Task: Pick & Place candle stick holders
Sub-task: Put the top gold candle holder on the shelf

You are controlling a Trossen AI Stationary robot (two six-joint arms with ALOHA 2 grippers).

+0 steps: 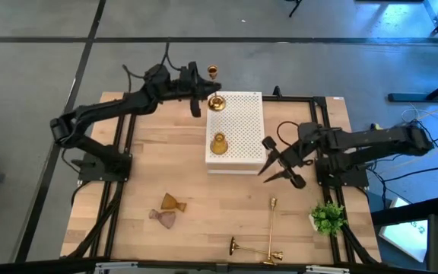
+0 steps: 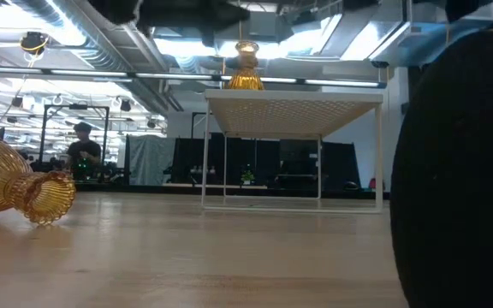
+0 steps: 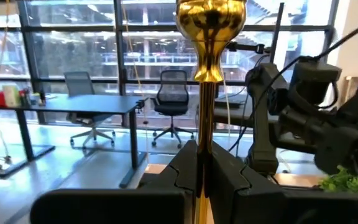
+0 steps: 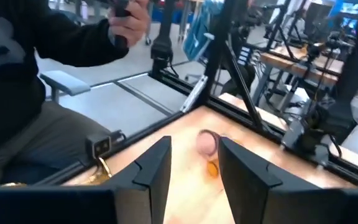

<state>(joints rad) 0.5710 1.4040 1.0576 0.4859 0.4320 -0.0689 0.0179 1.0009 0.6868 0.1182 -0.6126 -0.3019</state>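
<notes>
Arms are doing pretty different things right now. Left arm is stretched way out from its base toward the far edge of the counter, elbow bent, with the left claw sitting right at the far corner of the white perforated box. Its fingers are pressed tight around the stem of a brass candlestick, which stands straight up in the wrist view with its cup well above the claw. An amber goblet-shaped holder sits on top of the box near its left side. Right arm reaches in from the right side, forearm lying low, and the right claw hangs just off the near right corner of the box with its fingers spread apart and nothing between them. Down on the near left part of the counter an amber glass holder and a pinkish one both lie tipped over, just beside each other. Two more brass candlesticks lie flat near the front edge, and a small green plant sits at the right edge. A seated person in a dark top shows beyond the counter in the right wrist view.
</notes>
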